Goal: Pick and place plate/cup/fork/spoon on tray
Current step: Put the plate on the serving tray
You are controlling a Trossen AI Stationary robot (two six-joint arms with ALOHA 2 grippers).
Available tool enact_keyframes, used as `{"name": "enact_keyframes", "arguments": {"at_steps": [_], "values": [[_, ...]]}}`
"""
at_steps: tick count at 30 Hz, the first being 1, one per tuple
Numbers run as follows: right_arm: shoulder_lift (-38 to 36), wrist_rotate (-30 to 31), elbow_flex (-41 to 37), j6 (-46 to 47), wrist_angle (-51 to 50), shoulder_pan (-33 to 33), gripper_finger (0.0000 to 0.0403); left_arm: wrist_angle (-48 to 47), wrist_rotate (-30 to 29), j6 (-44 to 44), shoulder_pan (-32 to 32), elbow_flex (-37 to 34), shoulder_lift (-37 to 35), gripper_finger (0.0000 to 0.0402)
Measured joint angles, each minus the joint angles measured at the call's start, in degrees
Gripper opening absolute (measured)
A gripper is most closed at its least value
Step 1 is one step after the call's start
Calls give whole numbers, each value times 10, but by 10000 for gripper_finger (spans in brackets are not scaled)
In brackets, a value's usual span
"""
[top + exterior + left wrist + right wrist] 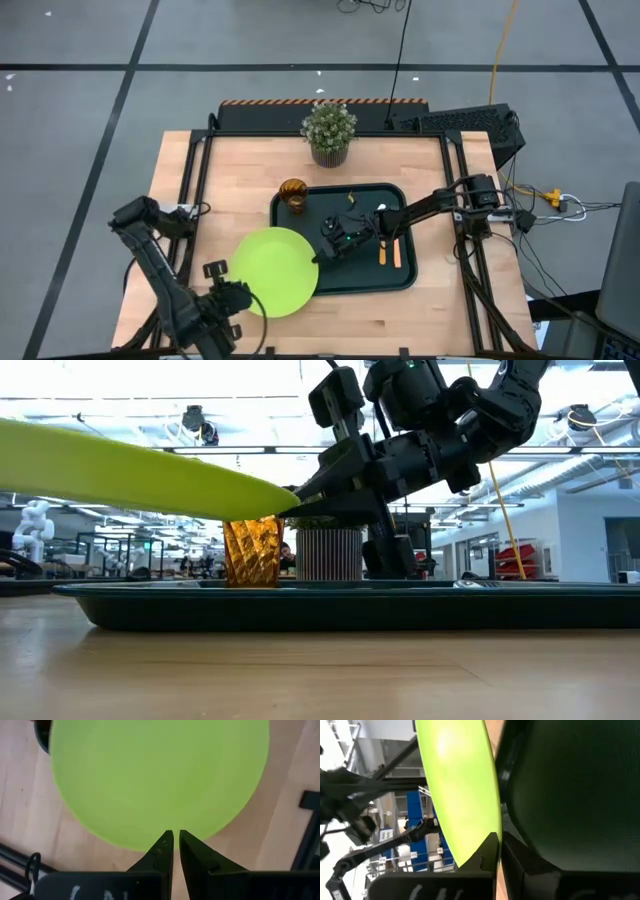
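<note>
Plate (272, 271) is sitting tilted over the tray's (410, 280) 8 o'clock corner, its lower edge over the tray and its higher edge out over the worktop (450, 320). The right tool (322, 256) is reaching across the tray toward 9 o'clock and is clamping the plate's rim at the plate's 3 o'clock edge; in the low view (300, 500) that edge is being held well above the tray rim. The left tool (243, 296) is sitting at the plate's 7 o'clock edge with its fingers (162, 851) narrowed to a thin gap at the rim; whether they are pinching the rim cannot be told.

Cup (293, 195) is standing upright at the tray's 10 o'clock corner. Fork (396, 249) and spoon (382, 248) are lying side by side inside the tray toward 3 o'clock. A potted plant (329, 133) is standing on the worktop at 12 o'clock from the tray. No legible writing is showing on any item.
</note>
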Motion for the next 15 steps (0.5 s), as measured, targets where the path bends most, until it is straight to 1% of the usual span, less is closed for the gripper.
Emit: {"name": "enact_keyframes", "arguments": {"at_steps": [4, 7, 11, 15], "values": [[-9, 3, 0, -14, -38, 0, 1, 0, -23, -21, -14, -7, -14, 35], [-34, 19, 0, -46, -89, 0, 1, -1, -47, -35, -23, -11, -18, 35], [-87, 63, 0, -88, -165, 0, 0, 0, -89, -43, -33, -11, -20, 35], [-142, 101, 0, -110, -249, 0, 0, 0, -119, -38, -31, -11, -20, 35]]}}
